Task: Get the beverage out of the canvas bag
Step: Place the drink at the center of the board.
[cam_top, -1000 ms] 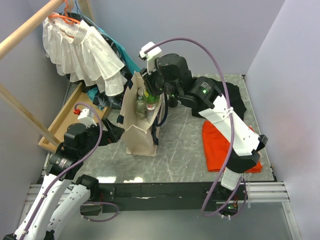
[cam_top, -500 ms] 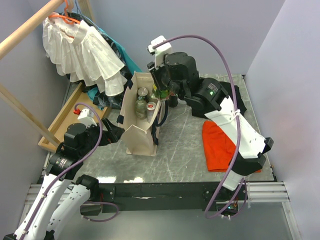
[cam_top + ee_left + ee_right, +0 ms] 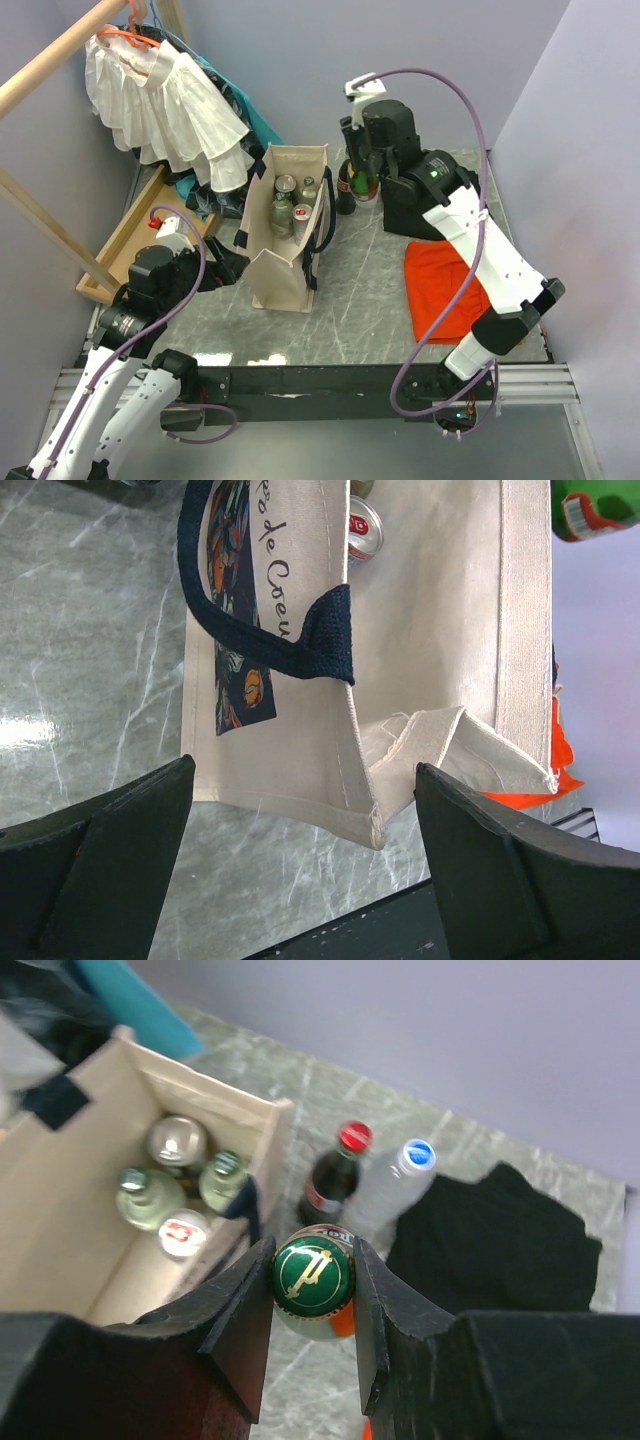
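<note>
High fixed view from behind, two close wrist views, canvas bag (image 3: 281, 274) common to all

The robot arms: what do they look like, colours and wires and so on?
Both the left arm and the right arm have white shells over black joints. A purple cable loops along each. A small green light glows on the right one. The fingers are black, wedge-shaped.
</note>
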`<state>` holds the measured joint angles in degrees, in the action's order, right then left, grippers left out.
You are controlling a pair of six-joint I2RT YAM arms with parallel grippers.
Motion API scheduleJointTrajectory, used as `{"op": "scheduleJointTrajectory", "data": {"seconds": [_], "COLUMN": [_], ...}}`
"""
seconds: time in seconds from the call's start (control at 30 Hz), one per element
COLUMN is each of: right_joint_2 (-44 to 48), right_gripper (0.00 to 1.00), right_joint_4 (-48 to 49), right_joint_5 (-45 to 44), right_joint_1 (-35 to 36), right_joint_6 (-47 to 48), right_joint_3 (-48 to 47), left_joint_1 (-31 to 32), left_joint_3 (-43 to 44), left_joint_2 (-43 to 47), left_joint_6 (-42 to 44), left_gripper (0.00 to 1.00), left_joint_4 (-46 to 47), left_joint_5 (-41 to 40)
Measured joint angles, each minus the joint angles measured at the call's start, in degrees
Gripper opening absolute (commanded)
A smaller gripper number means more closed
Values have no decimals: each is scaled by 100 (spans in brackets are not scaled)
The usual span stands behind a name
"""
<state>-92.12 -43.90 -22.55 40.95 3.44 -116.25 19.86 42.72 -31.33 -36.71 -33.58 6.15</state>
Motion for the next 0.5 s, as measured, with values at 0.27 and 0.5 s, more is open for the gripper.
{"op": "scheduleJointTrajectory", "data": {"seconds": [0.27, 0.5], "right_joint_2": [420, 437], "right_gripper": [0, 0], "right_joint_4": [420, 973], "right_joint_5": [151, 326], "right_joint_1": [-651, -1045], "right_joint_6": [-236, -463], "right_joint_3": [960, 1639], "left_joint_1": [0, 0], "left_joint_3": [0, 0], "left_joint_2": [0, 2], "left_joint_6": [-2, -17], "left_gripper": [96, 96], "left_joint_4": [0, -2], "left_joint_5": [-2, -7]}}
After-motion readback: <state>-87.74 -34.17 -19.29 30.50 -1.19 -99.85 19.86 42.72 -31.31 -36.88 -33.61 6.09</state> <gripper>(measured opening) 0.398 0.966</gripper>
